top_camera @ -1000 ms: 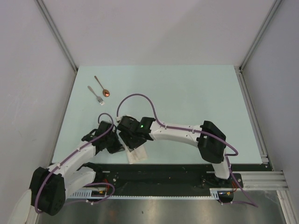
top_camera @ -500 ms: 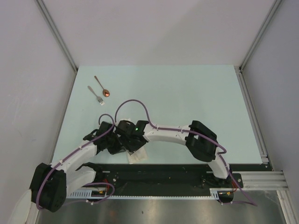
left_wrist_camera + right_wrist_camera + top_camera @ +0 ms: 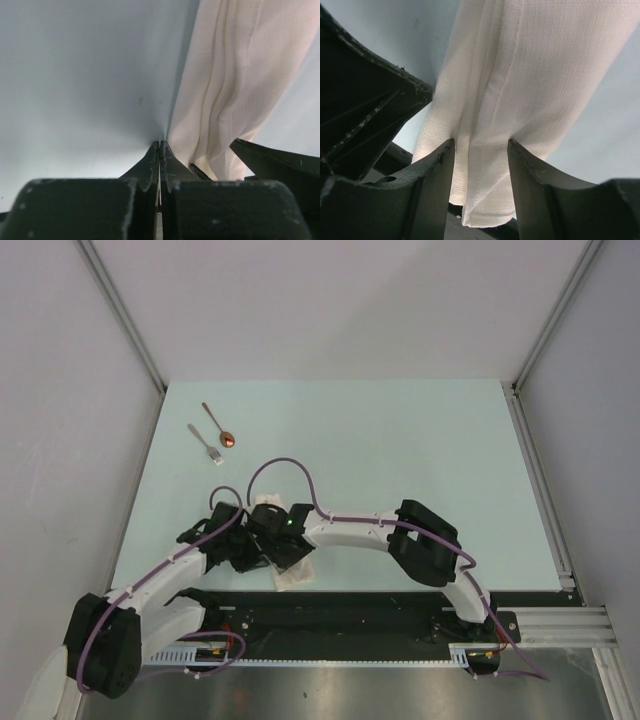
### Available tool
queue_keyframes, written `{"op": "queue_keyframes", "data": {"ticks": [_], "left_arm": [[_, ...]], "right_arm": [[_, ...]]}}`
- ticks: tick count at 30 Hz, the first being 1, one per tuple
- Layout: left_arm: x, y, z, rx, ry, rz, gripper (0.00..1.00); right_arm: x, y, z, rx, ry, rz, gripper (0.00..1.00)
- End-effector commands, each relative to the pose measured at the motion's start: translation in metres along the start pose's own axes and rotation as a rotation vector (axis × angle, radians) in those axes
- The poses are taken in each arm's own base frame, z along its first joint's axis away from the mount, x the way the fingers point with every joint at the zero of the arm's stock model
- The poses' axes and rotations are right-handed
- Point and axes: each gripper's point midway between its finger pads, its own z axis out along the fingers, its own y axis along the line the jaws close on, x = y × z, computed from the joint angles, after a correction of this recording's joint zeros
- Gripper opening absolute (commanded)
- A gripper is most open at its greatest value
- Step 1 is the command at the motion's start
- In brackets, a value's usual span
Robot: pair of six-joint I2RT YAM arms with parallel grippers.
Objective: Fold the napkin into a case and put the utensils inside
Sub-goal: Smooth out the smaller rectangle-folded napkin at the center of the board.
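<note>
The cream-white napkin (image 3: 296, 577), folded into a narrow strip, lies at the table's front edge, mostly hidden under both grippers. In the left wrist view my left gripper (image 3: 160, 144) is shut, its tips pinching the left edge of the napkin (image 3: 225, 85). In the right wrist view my right gripper (image 3: 481, 145) is open, its fingers straddling the folds of the napkin (image 3: 520, 75) and resting on the cloth. In the top view the two grippers, left (image 3: 256, 556) and right (image 3: 287, 556), sit close together. The silver fork (image 3: 206, 444) and the copper-bowled spoon (image 3: 220, 426) lie side by side at the far left.
The black front rail (image 3: 380, 605) runs just in front of the napkin's near end. Grey walls enclose the pale green table (image 3: 400, 460) on three sides. The left gripper's dark body (image 3: 360, 95) shows close beside the right fingers.
My right arm has lowered its gripper beside the left gripper over the napkin. The left arm, fork and spoon have not moved.
</note>
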Motion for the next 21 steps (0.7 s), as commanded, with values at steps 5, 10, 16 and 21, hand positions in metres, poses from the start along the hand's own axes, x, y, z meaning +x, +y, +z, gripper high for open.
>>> {"op": "queue_keyframes", "data": {"ticks": [5,10,16,21], "left_arm": [[-0.011,-0.017,-0.024,0.049,-0.016,-0.048,0.0],[0.0,-0.016,-0.013,0.069,0.045,-0.076,0.0],[0.003,-0.015,-0.007,0.084,0.052,-0.076,0.0],[0.003,-0.02,-0.004,0.121,0.056,-0.07,0.0]], "right_arm": [[0.016,0.008,0.015,0.021,-0.02,0.014,0.45],[0.012,0.002,0.01,0.048,-0.047,0.018,0.28],[0.006,-0.006,-0.001,0.049,-0.072,0.05,0.07],[-0.005,0.0,-0.02,-0.033,-0.118,0.089,0.0]]}}
